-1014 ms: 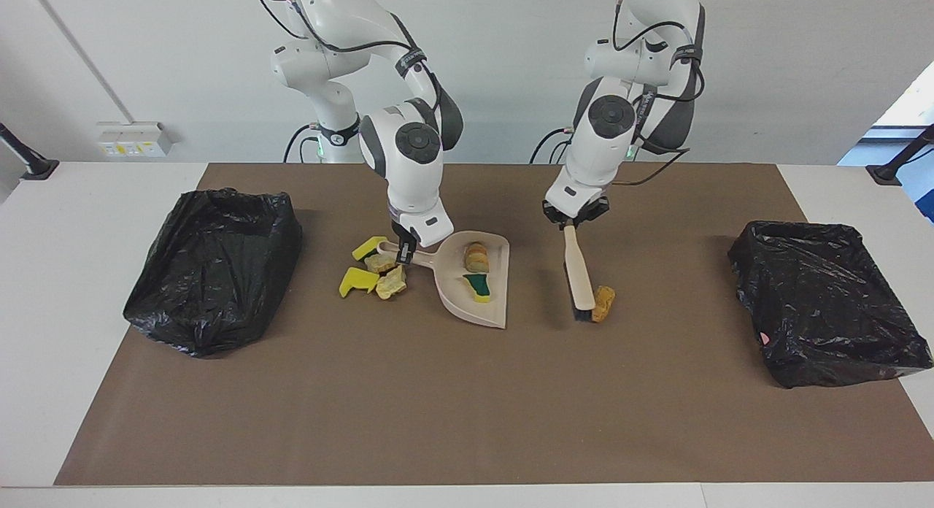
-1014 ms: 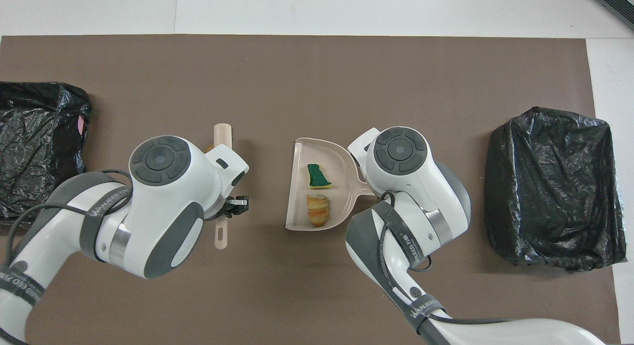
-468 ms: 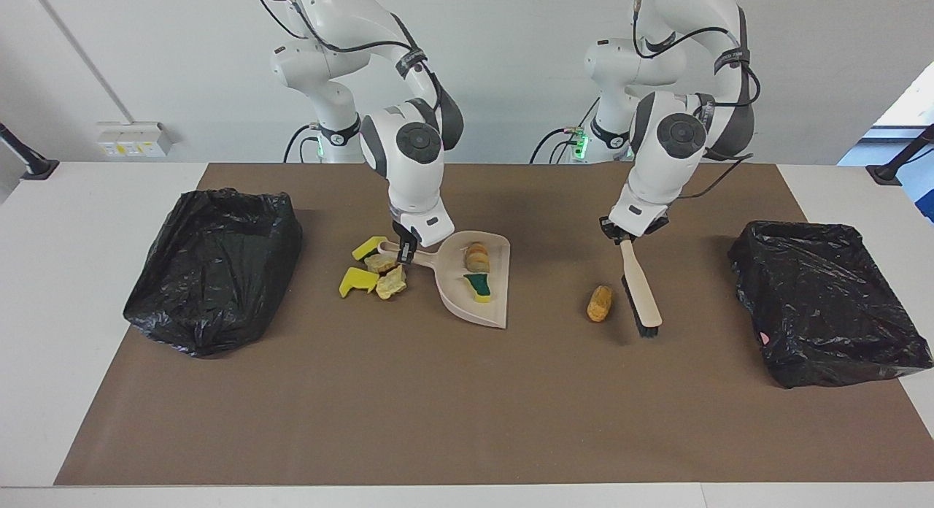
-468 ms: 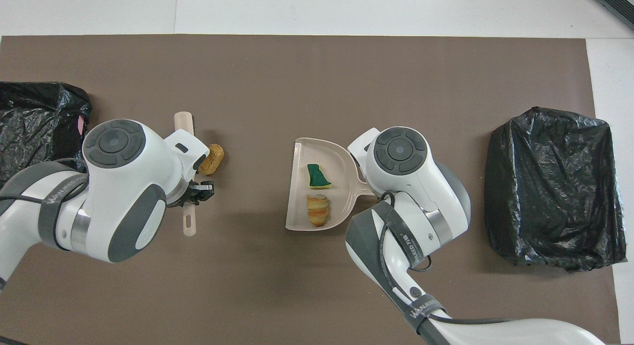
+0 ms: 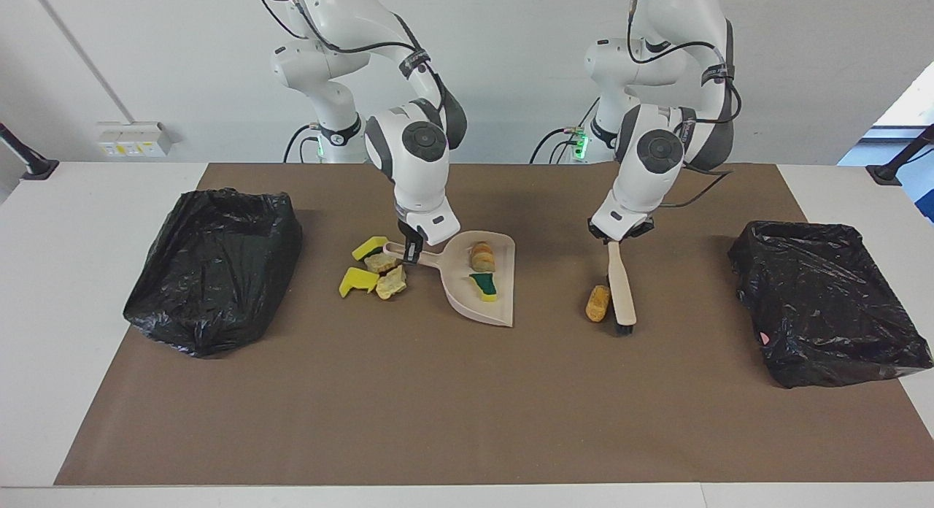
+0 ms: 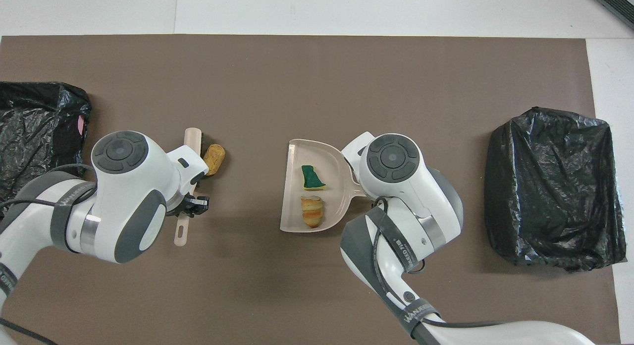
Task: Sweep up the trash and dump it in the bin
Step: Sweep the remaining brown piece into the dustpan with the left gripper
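We see two glossy white arms w/ dark grey joint covers, round grey end caps, black cables strapped along links, silver wrist rings, green lights near bases.

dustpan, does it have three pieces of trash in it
No, the dustpan holds only two: a green sponge chunk and a bread-like lump.

Count here: seven small trash pieces point(image 5: 597, 303), one beige plastic dustpan point(image 5: 460, 298), one beige black-bristled brush point(image 5: 621, 289), two black bag-lined bins point(image 5: 211, 267).
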Robot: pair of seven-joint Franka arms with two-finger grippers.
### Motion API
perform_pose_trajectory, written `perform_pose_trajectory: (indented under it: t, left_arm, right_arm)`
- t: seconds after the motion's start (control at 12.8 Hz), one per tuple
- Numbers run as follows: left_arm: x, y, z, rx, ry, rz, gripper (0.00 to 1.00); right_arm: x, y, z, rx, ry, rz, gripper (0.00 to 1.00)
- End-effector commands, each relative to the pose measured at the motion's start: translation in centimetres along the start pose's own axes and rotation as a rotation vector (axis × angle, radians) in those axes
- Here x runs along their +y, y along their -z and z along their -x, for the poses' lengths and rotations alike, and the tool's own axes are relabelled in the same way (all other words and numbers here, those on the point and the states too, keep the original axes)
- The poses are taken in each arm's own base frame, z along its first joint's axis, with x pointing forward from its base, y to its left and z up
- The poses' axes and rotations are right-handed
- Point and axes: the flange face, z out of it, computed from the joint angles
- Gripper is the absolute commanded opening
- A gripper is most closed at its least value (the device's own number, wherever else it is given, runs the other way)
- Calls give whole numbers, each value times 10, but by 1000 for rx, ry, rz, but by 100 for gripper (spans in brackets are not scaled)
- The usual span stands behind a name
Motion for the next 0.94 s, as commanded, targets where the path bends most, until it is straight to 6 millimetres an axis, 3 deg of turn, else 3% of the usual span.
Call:
perform_pose_trajectory:
  t: [0.0, 0.23, 0.47, 0.62, 0.86]
  left_arm:
    - [28, 0, 14, 2, -25, 59, 0]
    - [63, 0, 29, -17, -62, 106, 0]
    - [123, 4, 55, -20, -119, 168, 0]
    - [149, 9, 67, -14, -136, 180, 0]
    - [175, 17, 73, 10, -69, 215, 0]
  right_arm:
    - [-4, -4, -1, -1, 4, 0, 0]
    - [-1, -4, -1, 7, 1, 9, 0]
    - [-1, -5, 1, 3, 4, 4, 0]
    - [1, -5, 1, 6, 1, 7, 0]
    - [2, -6, 4, 4, 2, 4, 0]
